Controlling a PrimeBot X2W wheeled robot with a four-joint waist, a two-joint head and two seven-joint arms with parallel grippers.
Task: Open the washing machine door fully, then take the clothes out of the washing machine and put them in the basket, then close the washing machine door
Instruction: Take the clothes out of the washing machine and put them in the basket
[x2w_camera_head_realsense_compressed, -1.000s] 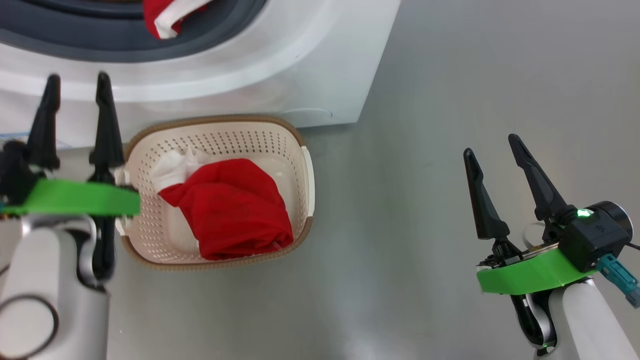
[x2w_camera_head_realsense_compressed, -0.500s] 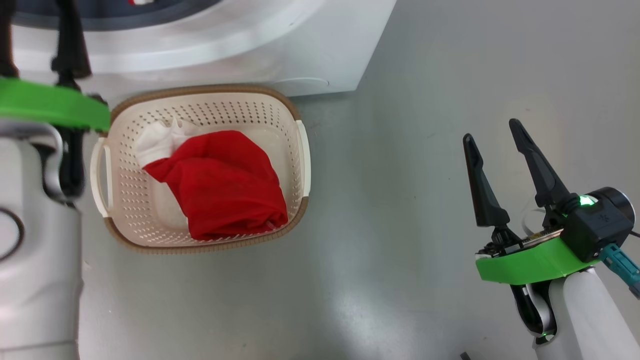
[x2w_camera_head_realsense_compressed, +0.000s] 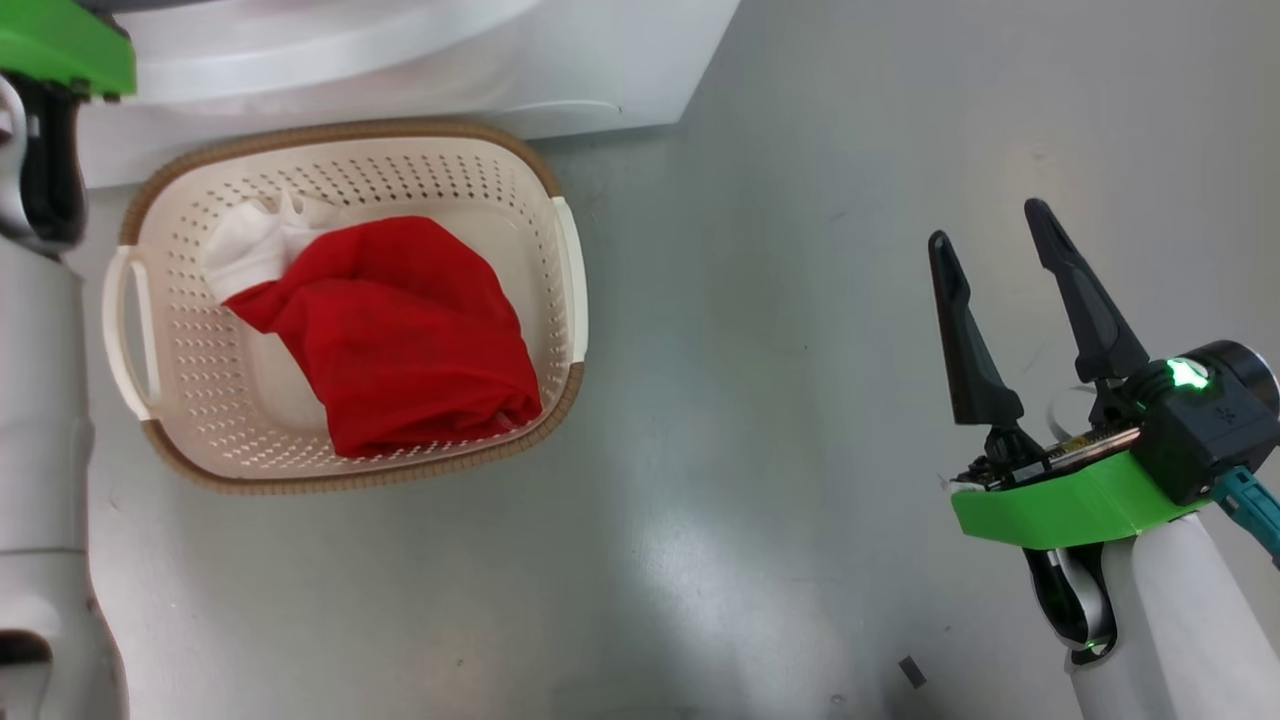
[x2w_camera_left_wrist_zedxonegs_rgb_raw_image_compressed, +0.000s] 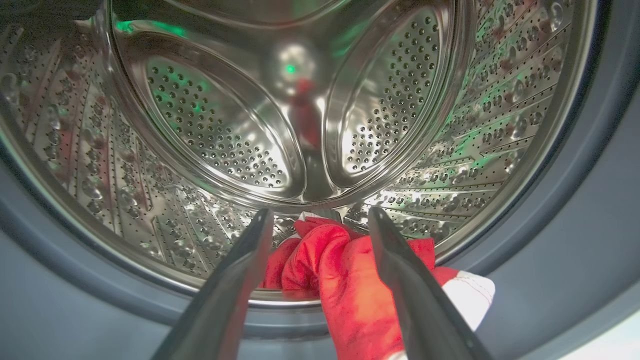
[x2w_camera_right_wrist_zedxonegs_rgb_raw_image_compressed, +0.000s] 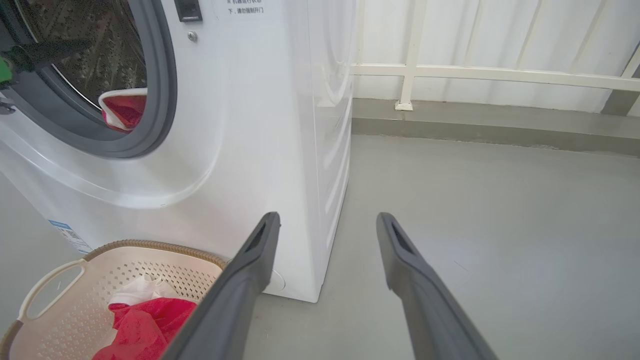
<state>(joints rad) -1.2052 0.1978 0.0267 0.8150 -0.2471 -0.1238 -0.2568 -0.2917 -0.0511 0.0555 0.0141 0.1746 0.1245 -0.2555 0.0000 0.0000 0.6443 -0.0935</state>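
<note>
Left wrist view, drum (x2w_camera_left_wrist_zedxonegs_rgb_raw_image_compressed: 225, 125): left gripper (x2w_camera_left_wrist_zedxonegs_rgb_raw_image_compressed: 320, 212) fingers apart, red garment (x2w_camera_left_wrist_zedxonegs_rgb_raw_image_compressed: 340, 280) between them, lower centre. Head view: basket (x2w_camera_head_realsense_compressed: 330, 128) upper left; right gripper (x2w_camera_head_realsense_compressed: 988, 225) spread, empty, lower right.

Grey floor (x2w_camera_right_wrist_zedxonegs_rgb_raw_image_compressed: 500, 225) spreads right; far back, a white railing (x2w_camera_right_wrist_zedxonegs_rgb_raw_image_compressed: 495, 75) on a concrete kerb (x2w_camera_right_wrist_zedxonegs_rgb_raw_image_compressed: 475, 122); a small dark scrap (x2w_camera_head_realsense_compressed: 911, 671) lies near.

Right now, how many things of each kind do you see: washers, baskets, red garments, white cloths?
Washer: 1
Basket: 1
Red garments: 2, one in the basket, one in the washer
White cloth: 1, in the basket
Total: 5
</note>
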